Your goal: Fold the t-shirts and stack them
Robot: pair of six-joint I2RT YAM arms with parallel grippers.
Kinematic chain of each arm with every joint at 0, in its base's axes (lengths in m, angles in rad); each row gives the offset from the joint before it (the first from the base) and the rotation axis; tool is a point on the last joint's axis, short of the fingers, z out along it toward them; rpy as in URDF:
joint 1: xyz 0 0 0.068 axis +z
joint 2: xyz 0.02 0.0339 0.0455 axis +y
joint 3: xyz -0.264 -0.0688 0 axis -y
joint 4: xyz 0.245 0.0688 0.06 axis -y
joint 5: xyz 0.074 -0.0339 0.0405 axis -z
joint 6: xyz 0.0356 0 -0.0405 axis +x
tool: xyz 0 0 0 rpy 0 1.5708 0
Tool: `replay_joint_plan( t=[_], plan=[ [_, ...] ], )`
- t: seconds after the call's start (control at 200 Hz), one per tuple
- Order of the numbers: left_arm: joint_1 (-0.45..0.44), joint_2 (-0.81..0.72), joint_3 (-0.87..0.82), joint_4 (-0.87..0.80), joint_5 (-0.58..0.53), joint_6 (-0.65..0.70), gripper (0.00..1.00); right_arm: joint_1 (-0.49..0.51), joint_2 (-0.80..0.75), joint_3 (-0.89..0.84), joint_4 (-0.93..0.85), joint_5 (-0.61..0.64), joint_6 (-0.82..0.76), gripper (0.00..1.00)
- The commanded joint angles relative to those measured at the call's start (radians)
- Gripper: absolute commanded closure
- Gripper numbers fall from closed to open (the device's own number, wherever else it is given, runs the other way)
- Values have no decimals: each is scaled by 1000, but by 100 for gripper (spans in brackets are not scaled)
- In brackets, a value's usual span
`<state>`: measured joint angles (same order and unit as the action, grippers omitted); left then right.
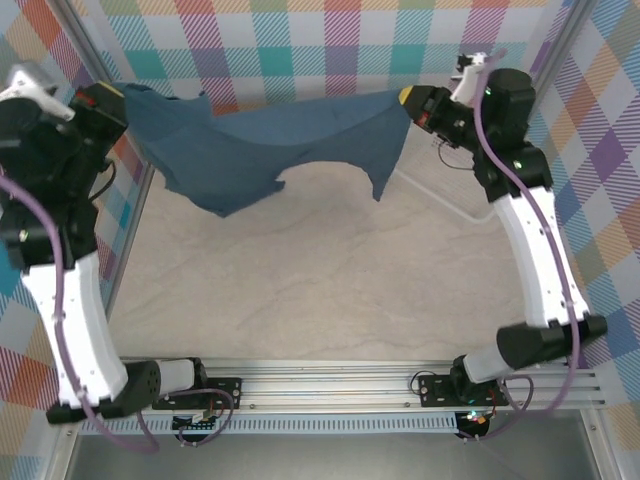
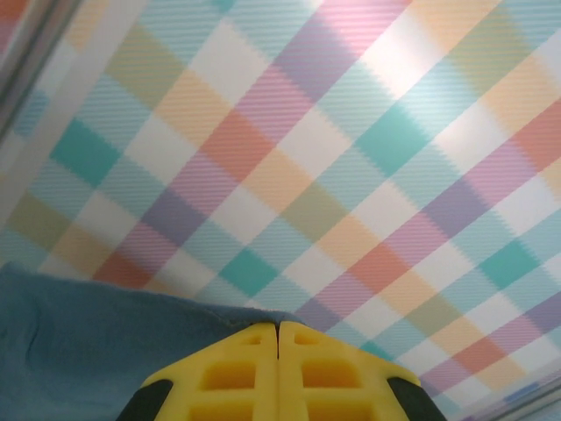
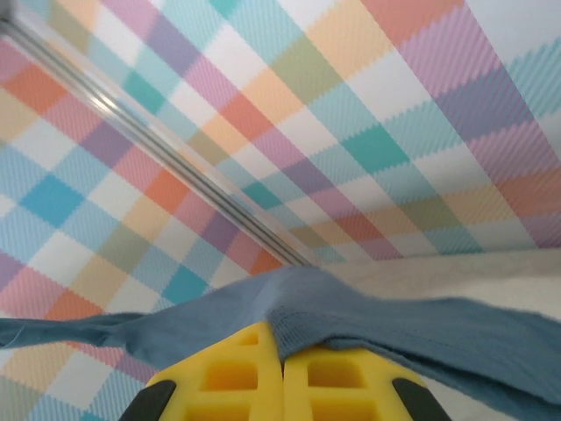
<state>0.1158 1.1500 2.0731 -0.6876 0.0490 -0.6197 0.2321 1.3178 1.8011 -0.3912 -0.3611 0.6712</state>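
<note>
One slate-blue t-shirt (image 1: 262, 145) hangs stretched in the air between my two arms, high over the far part of the table. My left gripper (image 1: 122, 95) is shut on its left end. In the left wrist view the yellow fingers (image 2: 219, 377) meet with blue t-shirt cloth (image 2: 79, 342) pinched at the left gripper (image 2: 279, 326). My right gripper (image 1: 405, 98) is shut on the right end. The right wrist view has a hemmed t-shirt edge (image 3: 386, 320) draped over the closed right gripper (image 3: 280, 338). The cloth sags in the middle, its lower edge hanging free.
The pale marbled table top (image 1: 320, 280) lies below the shirt. Plaid walls (image 1: 330, 45) stand behind and on both sides, with metal frame posts (image 1: 95, 50) at the corners. The arm bases sit on a rail (image 1: 330, 385) at the near edge.
</note>
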Motion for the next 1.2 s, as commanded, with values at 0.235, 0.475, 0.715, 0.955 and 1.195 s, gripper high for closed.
replay_joint_plan(
  t=[0.235,0.475,0.715,0.955,1.195],
  plan=[
    [11,-103,106,103,-177,6,100,-1,-264,-54,77,7,-25,100],
    [11,168,180,55,-112,-53,100,0,-52,13,30,-2,46,100],
    [10,610,288,76,15,-46,100,1,378,157,-4,-7,114,100],
    [14,1284,984,-257,102,-104,26,8,1023,869,-446,-20,79,43],
    [-29,990,455,-351,-30,-8,27,24,896,627,-420,36,23,40]
  ],
)
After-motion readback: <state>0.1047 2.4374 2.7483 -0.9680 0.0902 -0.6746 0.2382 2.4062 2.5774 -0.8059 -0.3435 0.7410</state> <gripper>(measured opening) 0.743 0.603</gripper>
